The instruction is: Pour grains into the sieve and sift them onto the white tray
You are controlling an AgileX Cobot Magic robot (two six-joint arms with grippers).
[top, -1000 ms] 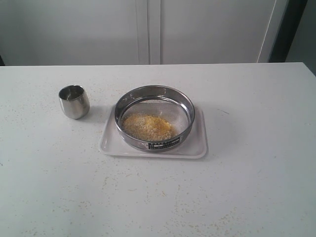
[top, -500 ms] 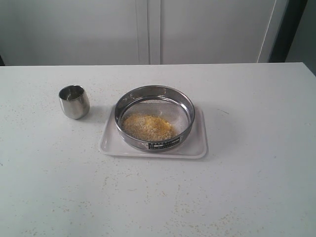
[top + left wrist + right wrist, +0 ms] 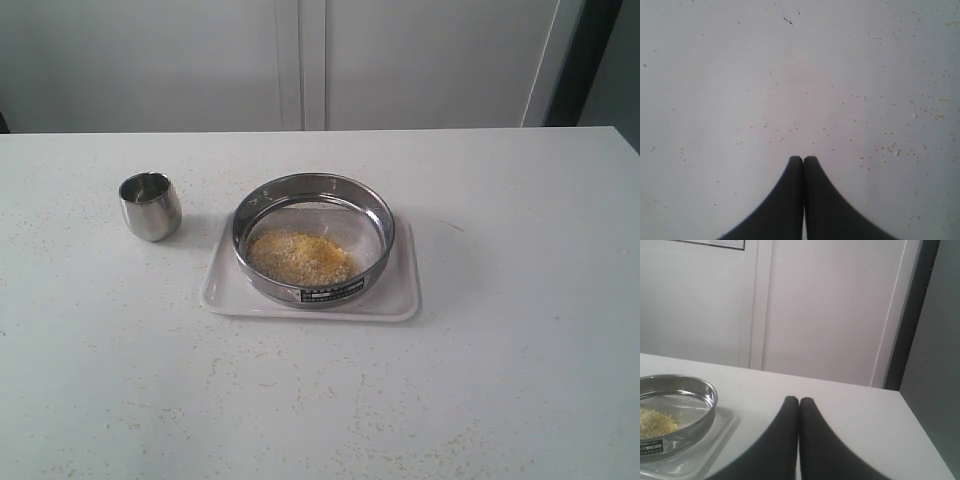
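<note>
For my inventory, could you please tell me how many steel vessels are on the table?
2: the small cup stands left of the white tray; the sieve sits on that tray. None seems hidden.

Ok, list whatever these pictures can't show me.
- Exterior view, the tray: the sieve and the grains cover its middle, so any sifted grains underneath stay hidden.
- Exterior view, the cup: its own wall hides the bottom, so its contents are unknown.
- Exterior view, the label: too small to read.
- Right wrist view: the picture's edge cuts off part of the sieve.
</note>
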